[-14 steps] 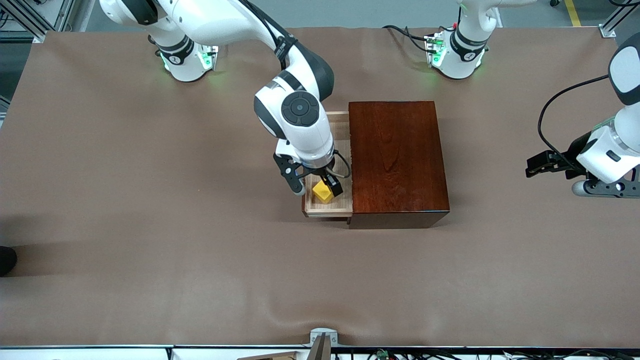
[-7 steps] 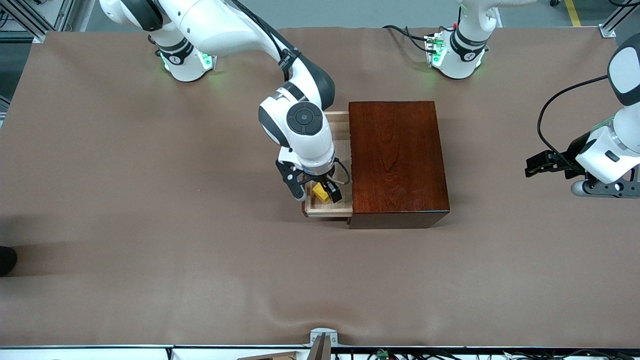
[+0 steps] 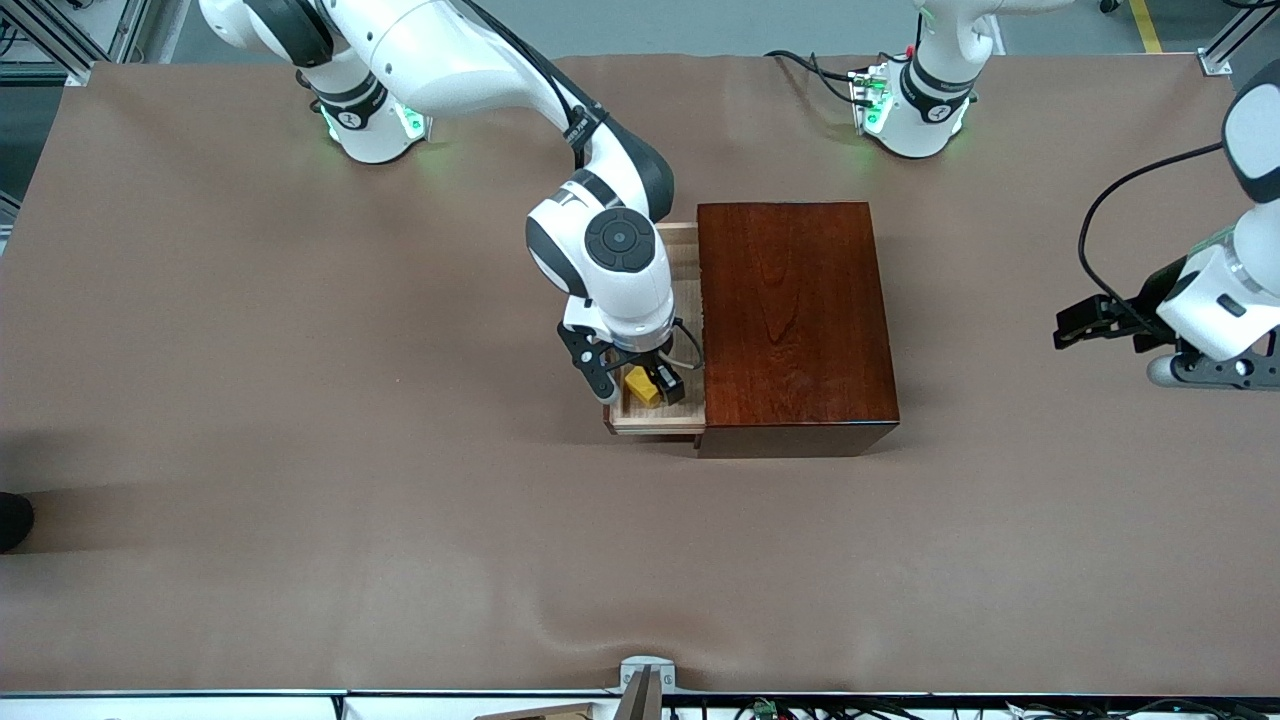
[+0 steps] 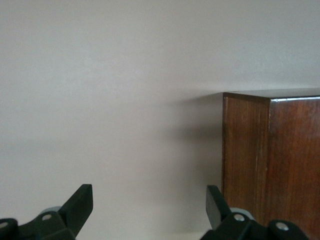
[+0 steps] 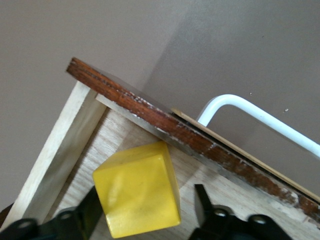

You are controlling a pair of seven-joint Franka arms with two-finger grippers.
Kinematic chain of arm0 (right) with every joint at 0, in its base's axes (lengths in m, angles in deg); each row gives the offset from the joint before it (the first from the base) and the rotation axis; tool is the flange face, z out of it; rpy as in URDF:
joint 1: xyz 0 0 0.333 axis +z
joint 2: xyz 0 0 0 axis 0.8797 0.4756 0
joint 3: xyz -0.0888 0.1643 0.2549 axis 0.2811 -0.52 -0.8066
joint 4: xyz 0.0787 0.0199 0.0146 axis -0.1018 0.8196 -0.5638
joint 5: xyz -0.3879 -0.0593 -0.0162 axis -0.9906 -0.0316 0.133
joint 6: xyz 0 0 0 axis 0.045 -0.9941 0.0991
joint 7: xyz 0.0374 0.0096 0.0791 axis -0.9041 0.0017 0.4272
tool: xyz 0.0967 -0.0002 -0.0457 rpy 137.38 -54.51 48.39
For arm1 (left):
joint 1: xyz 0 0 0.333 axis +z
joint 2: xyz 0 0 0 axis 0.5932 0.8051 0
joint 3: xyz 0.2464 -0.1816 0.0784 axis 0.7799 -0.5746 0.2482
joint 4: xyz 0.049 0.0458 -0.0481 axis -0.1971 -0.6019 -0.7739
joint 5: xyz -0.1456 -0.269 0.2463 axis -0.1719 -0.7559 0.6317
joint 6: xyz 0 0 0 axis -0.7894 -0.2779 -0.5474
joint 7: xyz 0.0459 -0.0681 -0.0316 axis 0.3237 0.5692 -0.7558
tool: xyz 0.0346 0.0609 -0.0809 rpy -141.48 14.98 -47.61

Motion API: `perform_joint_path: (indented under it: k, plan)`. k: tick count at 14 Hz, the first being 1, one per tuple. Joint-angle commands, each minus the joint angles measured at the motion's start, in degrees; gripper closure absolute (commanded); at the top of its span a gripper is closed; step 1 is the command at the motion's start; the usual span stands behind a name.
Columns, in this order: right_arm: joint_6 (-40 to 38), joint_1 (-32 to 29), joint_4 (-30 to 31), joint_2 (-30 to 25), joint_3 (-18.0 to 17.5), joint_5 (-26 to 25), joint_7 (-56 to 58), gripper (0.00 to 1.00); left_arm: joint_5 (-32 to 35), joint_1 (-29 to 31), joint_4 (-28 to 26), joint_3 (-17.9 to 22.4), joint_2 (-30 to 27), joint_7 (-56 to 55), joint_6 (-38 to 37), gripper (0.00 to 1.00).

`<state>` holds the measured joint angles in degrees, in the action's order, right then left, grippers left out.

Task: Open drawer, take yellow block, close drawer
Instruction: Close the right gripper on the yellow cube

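In the drawer [image 3: 655,415], right gripper [image 3: 640,385] lower

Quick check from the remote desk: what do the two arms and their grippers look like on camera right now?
Both arms are glossy white with dark grey joint bands and green lights at their bases. The right gripper has black fingers under a round grey cap on its wrist, with a black cable looped beside it. The left gripper is black too, and a black cable arcs above it.
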<state>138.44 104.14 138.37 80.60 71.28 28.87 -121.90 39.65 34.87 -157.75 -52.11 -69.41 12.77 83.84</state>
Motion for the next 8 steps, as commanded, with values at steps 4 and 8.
perform_joint_path:
  k: [4,8]
  plan:
    - [-1.2,-0.1,-0.8,-0.9,0.4,-0.8,0.3,0.86,2.4,0.5,1.9,-0.4,-5.2,1.1,-6.7,0.00]
    - [-10.4,0.0,-5.7,-1.3,-0.3,-0.4,0.3,0.86,2.5,-0.2,3.0,-0.6,-4.5,0.5,-7.5,0.00]
